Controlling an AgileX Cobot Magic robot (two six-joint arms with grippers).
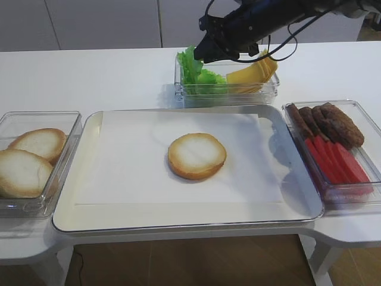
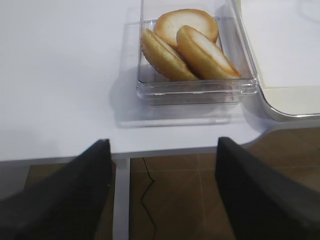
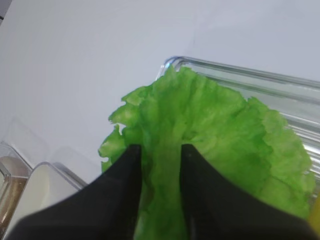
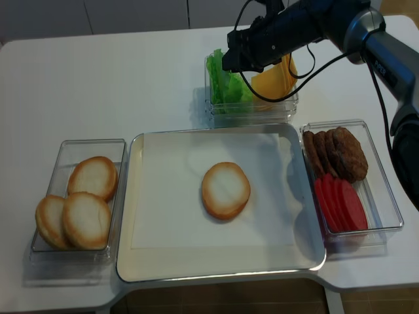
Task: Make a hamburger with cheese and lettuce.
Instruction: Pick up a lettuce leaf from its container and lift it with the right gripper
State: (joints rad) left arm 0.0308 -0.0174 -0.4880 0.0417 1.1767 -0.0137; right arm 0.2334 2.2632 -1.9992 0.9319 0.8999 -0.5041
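Right wrist view: my right claw [image 3: 160, 155] is closing around the lettuce [image 3: 210, 135] in its box [image 3: 250, 75], cheese [image 1: 253, 72] beside it.

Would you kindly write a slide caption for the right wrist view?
Right gripper jaws straddling the central rib of a lettuce leaf at the edge of its clear container.
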